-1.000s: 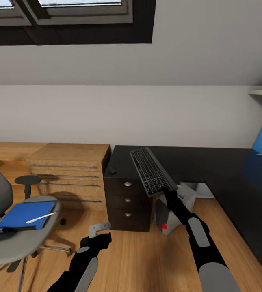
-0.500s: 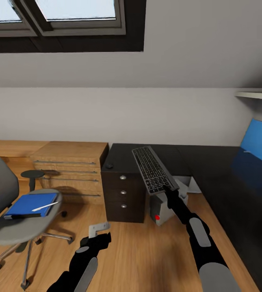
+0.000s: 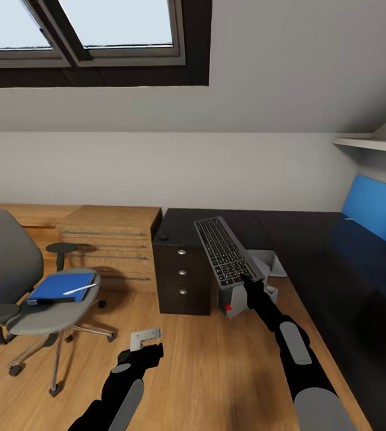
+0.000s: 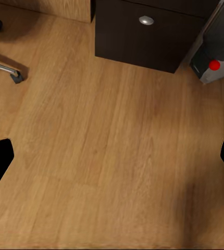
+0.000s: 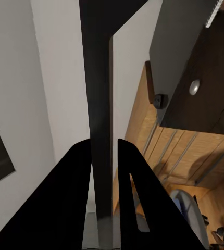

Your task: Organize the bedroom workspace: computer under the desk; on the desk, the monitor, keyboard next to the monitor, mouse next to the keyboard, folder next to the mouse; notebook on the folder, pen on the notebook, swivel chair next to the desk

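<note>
Right gripper (image 3: 254, 280) pinches flat dark keyboard (image 3: 224, 250) above glossy desk (image 3: 312, 251).

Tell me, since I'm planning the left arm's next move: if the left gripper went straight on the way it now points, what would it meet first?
Most likely the bare wooden floor: the left gripper, open and empty, points down at it with nothing between. The desk drawers and the computer lie off that line.

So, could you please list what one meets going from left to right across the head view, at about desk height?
swivel chair with the folder on its seat → light-wood chest of drawers → dark desk drawers → keyboard held up by the right gripper → desk
</note>
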Robot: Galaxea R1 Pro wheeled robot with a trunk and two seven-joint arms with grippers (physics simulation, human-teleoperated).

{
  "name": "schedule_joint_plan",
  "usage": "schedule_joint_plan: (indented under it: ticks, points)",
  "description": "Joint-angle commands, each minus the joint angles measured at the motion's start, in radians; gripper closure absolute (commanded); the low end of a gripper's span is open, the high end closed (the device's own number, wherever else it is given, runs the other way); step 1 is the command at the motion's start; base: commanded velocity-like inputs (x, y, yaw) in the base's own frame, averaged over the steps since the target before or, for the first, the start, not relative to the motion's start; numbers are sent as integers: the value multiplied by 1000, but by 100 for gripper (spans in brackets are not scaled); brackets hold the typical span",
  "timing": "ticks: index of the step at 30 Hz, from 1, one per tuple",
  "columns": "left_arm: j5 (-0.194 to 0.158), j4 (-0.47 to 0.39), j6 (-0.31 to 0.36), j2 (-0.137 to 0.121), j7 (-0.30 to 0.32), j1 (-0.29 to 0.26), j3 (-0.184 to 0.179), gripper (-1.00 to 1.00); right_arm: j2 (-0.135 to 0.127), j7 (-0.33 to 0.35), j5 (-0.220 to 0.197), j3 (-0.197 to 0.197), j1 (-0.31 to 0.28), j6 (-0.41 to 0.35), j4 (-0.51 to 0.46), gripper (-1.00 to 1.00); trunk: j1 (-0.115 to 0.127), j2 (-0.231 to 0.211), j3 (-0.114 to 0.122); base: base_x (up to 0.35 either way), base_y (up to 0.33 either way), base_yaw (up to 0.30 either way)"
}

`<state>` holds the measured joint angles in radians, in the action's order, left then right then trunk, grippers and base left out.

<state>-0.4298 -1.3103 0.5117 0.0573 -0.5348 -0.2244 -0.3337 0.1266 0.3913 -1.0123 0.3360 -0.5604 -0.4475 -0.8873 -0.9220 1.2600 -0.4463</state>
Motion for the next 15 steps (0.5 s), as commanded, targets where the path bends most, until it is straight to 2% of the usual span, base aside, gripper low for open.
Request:
schedule_joint_plan:
  ticks: [1,11,15]
  points:
    - [-10,-2,2,0,-10,-1,-2,-100,1,4,-11,5,-1,-11,1,100,5,-6,2,-347,-89,0]
    - [-13,-4,7,1,-8,-1,-2,-100,4,3,-11,4,-1,-7,7,100,43,-76,33,-346,-148,0]
    - [-14,-4,7,1,-8,0,-2,-100,0,3,-10,6,-1,-5,6,100,58,-104,46,-298,-223,0]
